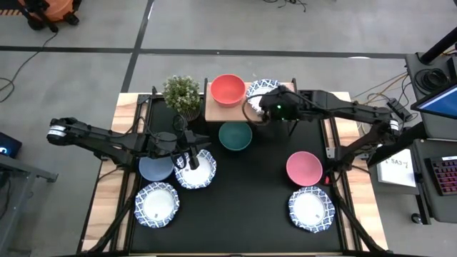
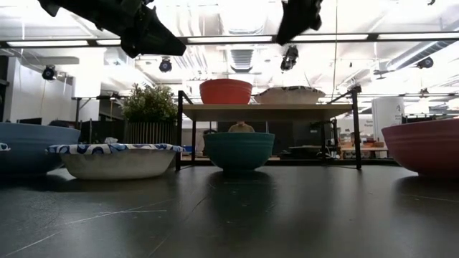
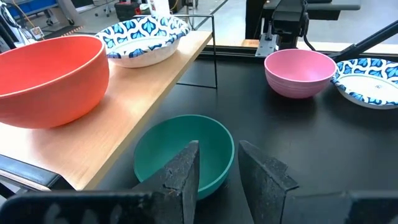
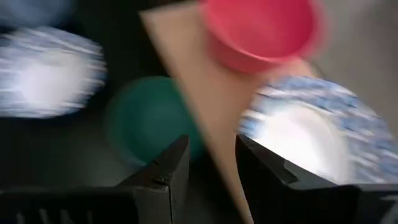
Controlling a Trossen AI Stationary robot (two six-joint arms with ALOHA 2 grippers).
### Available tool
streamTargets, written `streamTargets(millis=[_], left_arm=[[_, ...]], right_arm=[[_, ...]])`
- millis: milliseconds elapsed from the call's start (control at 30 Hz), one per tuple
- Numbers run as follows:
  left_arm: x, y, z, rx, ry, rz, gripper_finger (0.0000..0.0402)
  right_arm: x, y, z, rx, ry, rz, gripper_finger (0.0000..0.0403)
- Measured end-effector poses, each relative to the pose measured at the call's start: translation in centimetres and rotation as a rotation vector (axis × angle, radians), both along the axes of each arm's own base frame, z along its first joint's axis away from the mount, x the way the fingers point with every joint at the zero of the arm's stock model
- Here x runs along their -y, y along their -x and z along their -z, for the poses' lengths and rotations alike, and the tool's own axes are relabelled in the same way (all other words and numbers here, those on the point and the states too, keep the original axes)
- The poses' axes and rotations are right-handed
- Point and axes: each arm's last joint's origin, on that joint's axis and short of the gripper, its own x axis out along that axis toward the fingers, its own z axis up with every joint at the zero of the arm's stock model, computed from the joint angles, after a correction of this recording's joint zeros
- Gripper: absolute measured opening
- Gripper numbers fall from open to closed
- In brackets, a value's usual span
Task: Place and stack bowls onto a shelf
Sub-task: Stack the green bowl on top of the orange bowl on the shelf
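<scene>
The light-wood shelf (image 1: 214,111) stands at the table's far side and carries a red bowl (image 1: 228,89) and a blue-patterned bowl (image 1: 263,88). A green bowl (image 1: 235,135) sits on the mat just in front of it. My left gripper (image 1: 191,155) hangs open and empty above a patterned bowl (image 1: 198,173), beside a grey-blue bowl (image 1: 154,168). In its wrist view the left gripper (image 3: 217,149) points toward the green bowl (image 3: 180,152). My right gripper (image 1: 251,113) is open and empty, raised over the shelf's front edge; the right gripper (image 4: 211,146) looks down on that edge.
A potted plant (image 1: 182,94) stands left of the shelf. A pink bowl (image 1: 304,168) and a patterned bowl (image 1: 311,208) sit on the mat's right side, another patterned bowl (image 1: 157,205) at the near left. Bare black mat (image 1: 246,200) lies in the middle.
</scene>
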Motion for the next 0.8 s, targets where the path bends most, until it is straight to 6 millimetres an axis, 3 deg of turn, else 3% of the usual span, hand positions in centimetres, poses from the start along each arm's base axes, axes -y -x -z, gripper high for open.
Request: streamTargets(millis=[167,433,600,800], left_arm=[[0.0,0.0,0.0,0.000,0.000,0.000,0.0094],[0.0,0.0,0.1,-0.003,0.000,0.000,0.0094],[0.0,-0.2,0.2,-0.009,-0.001,0.000,0.0094],[0.0,-0.2,0.2,-0.008,-0.001,0.000,0.0094]], right_arm=[[-3.4,-1.4,0.5,0.060,-0.111,-0.253,0.0122],[-8.1,-4.4,6.3,0.040,-0.068,-0.430,0.0120],[-8.5,-7.0,10.7,-0.008,0.104,-0.375,0.0109],[-6.8,-10.2,15.0,-0.135,0.136,-0.334,0.0097]])
